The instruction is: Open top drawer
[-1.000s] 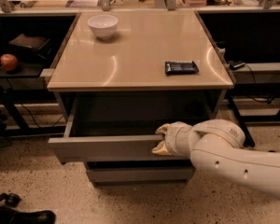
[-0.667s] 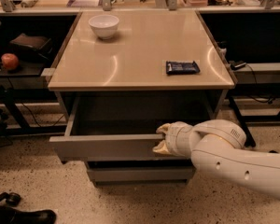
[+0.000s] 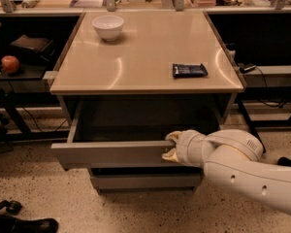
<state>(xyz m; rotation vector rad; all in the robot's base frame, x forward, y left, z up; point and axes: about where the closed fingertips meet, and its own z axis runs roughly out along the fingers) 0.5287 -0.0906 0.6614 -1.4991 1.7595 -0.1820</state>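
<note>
Grey, flat-fronted, handle-less top drawer (image 3: 111, 154) beneath the beige laminate table top (image 3: 145, 52), standing well out of the cabinet with its shallow box interior exposed. The front panel's long axis runs 9 to 3 o'clock, and further travel lies toward 6 o'clock. The white two-finger gripper (image 3: 169, 146) sits at the 3 o'clock end of that panel, on an arm entering from 4 o'clock. Its fingers (image 3: 170, 136) straddle the panel's top edge, one hooked over the rim and one on the outer face, apparently clamped on it. A narrower grey drawer front (image 3: 145, 181) below remains closed.
</note>
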